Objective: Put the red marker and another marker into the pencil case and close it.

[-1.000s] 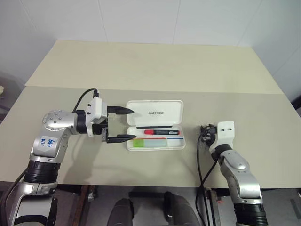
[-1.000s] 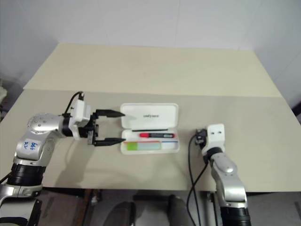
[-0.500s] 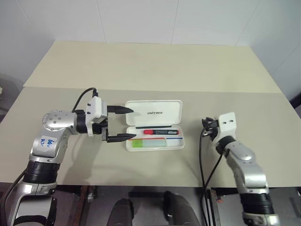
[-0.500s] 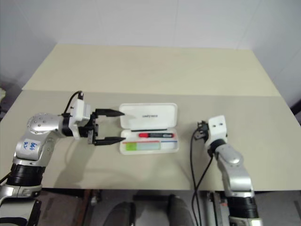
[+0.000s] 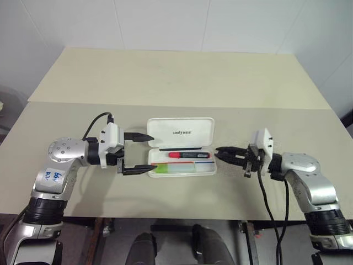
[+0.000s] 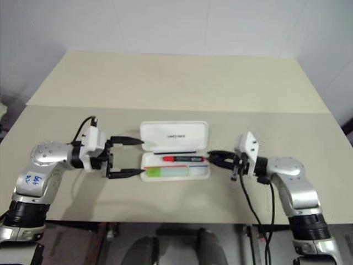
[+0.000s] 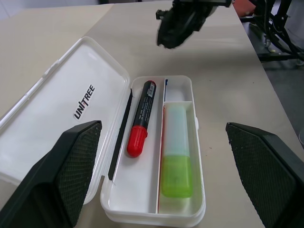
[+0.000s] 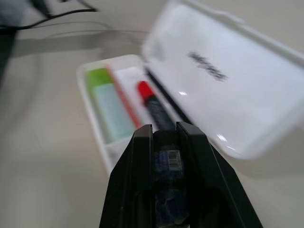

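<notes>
Already the red marker (image 7: 141,116) and green item (image 7: 176,156) lie in the open pencil case (image 5: 181,147), so the wide-open, empty left gripper (image 5: 135,154) or marker-holding right gripper (image 5: 220,151) may shove it instead of folding the lid.

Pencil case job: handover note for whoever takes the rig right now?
Left gripper: open, empty, level at the left end of the case, one finger toward the lid, one toward the tray.
Right gripper: closed on a marker, pointing at the case's right end, just short of it.
Red marker: in the tray's compartment nearest the hinge.
Green item: in the compartment beside it, on the side away from the hinge.
Lid: open, lying back flat on the table.
Done: red marker in.
Left: put the held marker in, fold the lid over and shut the case.
</notes>
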